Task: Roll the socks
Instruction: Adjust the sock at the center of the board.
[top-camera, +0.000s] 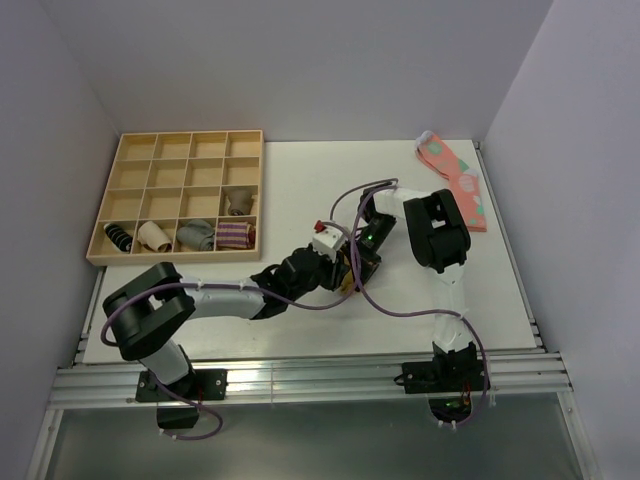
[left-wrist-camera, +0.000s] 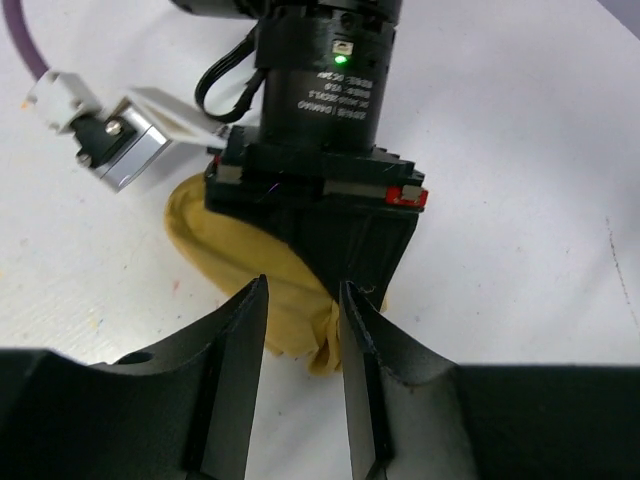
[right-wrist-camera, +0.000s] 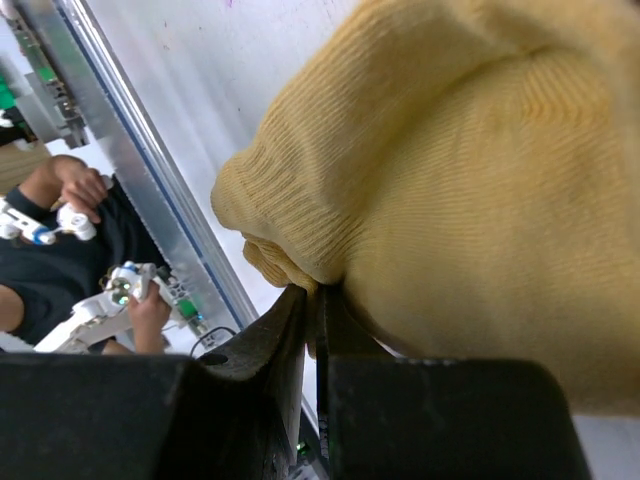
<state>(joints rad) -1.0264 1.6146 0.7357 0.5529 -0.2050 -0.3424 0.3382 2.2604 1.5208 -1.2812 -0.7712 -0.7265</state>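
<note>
The mustard-yellow sock (left-wrist-camera: 235, 255) lies bunched on the white table. In the top view only a sliver of it (top-camera: 349, 286) shows under the two grippers, which meet at mid-table. My right gripper (right-wrist-camera: 316, 297) is shut on a fold of the sock's knit fabric (right-wrist-camera: 470, 170). In the left wrist view it (left-wrist-camera: 345, 265) comes down onto the sock from above. My left gripper (left-wrist-camera: 303, 292) is open. Its fingertips straddle the sock's crumpled near end, apart from the cloth. In the top view the left gripper (top-camera: 334, 278) sits just left of the right gripper (top-camera: 353, 268).
A wooden compartment tray (top-camera: 128, 150) stands at the back left with grey and striped rolled socks in its lower cells. Pink spotted socks (top-camera: 455, 180) lie at the back right. A metal rail (top-camera: 320, 380) runs along the near edge. Purple cables loop over the arms.
</note>
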